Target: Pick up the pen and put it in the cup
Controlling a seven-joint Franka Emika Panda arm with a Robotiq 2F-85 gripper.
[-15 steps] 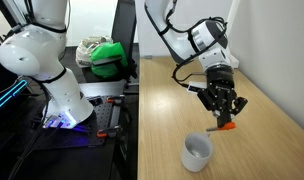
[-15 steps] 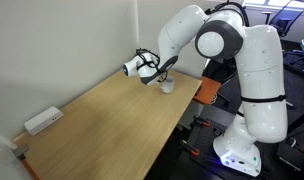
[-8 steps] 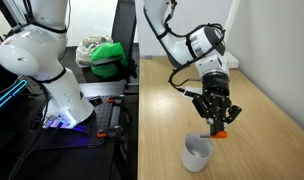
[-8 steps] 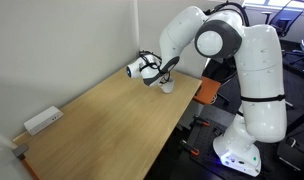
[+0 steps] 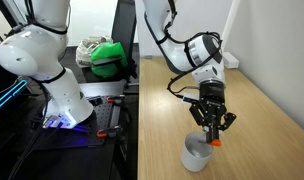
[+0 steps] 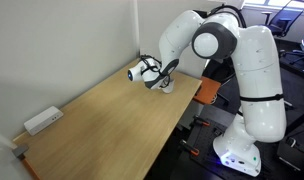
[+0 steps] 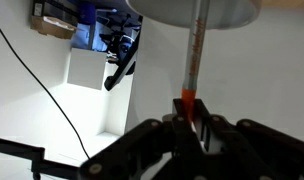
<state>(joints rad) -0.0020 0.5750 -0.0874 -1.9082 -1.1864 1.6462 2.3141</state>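
My gripper [image 5: 213, 132] is shut on the orange-red pen [image 5: 216, 140] and holds it upright just above the white cup [image 5: 197, 153], which stands near the table's front edge. In the wrist view the pen [image 7: 192, 60] runs from between the jaws [image 7: 190, 118] toward the cup [image 7: 197, 10] at the top of the frame. In an exterior view the gripper [image 6: 155, 80] hangs right over the cup [image 6: 165, 87], which the arm mostly hides.
The wooden table [image 5: 262, 110] has a wall along one side. A green and white bundle [image 5: 104, 55] lies beyond the table. A white power strip [image 6: 42, 121] lies at the table's far corner. My arm's base [image 5: 52, 80] stands beside the table.
My gripper has moved with the pen toward the cup and lower, from beside and above it to right over its rim.
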